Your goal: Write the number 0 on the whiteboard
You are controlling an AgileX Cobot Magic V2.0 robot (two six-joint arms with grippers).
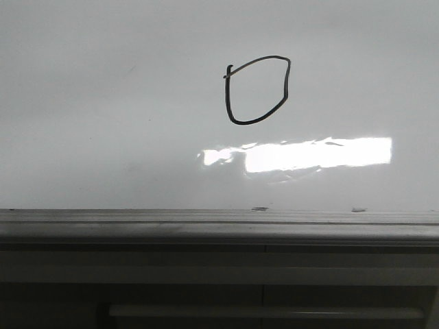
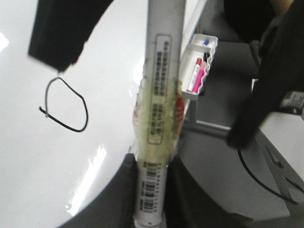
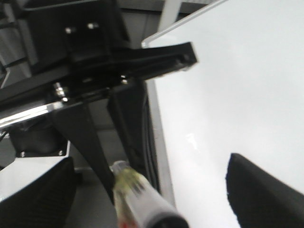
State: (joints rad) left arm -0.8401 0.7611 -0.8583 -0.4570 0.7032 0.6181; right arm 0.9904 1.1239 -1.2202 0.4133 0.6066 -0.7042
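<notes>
Whiteboard [image 1: 103, 137]: glossy white surface, bordered below by a grey metal frame edge [image 1: 219, 229]. Number 0 [image 1: 257, 90] is drawn on it in thin black line.

Front view faces the whiteboard [image 1: 103, 103] closely; both wrist views look along it obliquely, sharing its white surface.

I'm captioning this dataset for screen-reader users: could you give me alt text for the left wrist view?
A white marker with a printed label and barcode is clamped in the left gripper, above a glossy whiteboard. A thin black hand-drawn number 0 is on the board. Off the board's edge sits a small white holder with pink items.
</notes>
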